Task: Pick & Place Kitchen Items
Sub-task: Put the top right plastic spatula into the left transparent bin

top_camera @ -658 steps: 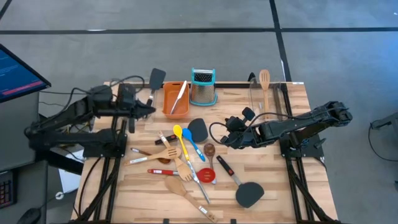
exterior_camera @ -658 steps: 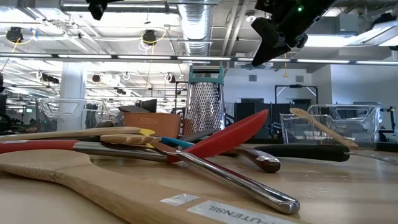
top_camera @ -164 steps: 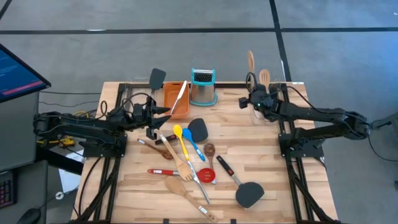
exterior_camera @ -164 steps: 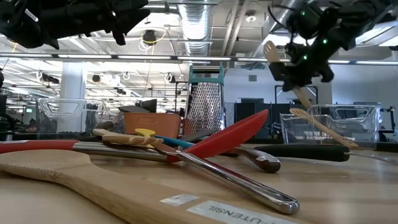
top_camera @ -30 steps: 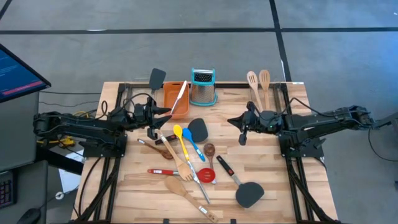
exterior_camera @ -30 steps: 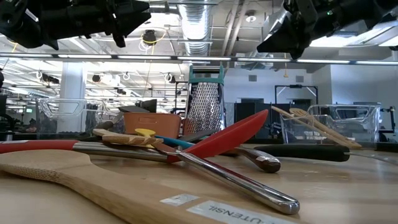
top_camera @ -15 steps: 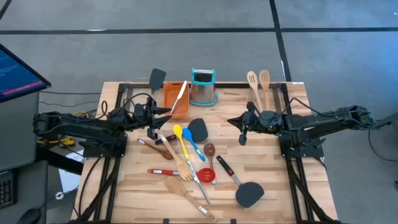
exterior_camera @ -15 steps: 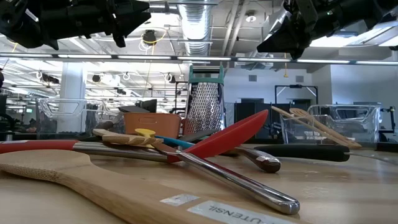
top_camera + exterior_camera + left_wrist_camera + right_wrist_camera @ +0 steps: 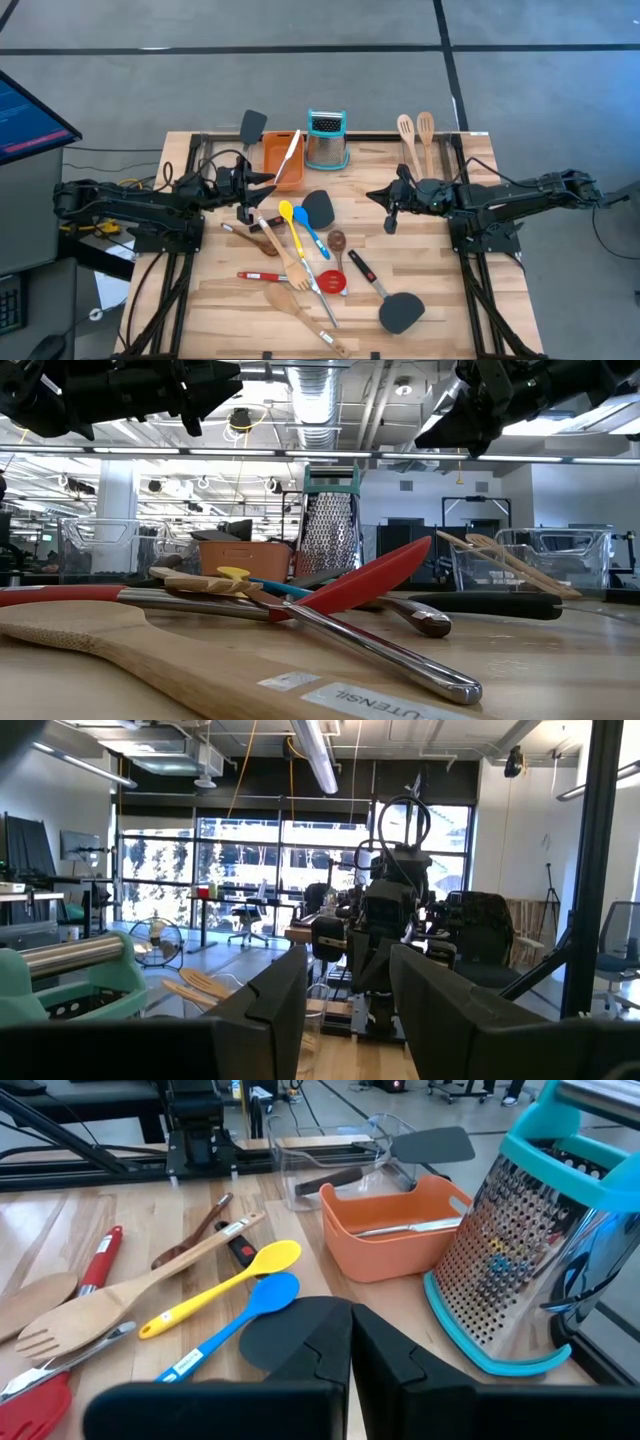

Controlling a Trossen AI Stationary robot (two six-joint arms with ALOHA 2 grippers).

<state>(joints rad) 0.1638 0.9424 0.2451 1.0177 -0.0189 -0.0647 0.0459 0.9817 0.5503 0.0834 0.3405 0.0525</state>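
Several long-handled utensils lie in a heap at the table's middle: a yellow spoon (image 9: 286, 210), a blue spoon (image 9: 305, 220), a red spoon (image 9: 333, 283), wooden spatulas (image 9: 285, 262) and two black turners (image 9: 318, 207) (image 9: 400, 312). Two wooden utensils (image 9: 415, 140) lean in a clear container at the far right. My left gripper (image 9: 268, 181) hangs open and empty above the heap's left side, next to the orange tray (image 9: 283, 160). My right gripper (image 9: 372, 194) hangs shut and empty above the table, right of the heap.
A steel box grater with a teal top (image 9: 327, 140) stands at the far middle. The orange tray holds a steel-handled tool (image 9: 400, 1228). A black turner (image 9: 252, 125) sticks out of a clear container at the far left. Bare wood shows at the near right (image 9: 450, 300).
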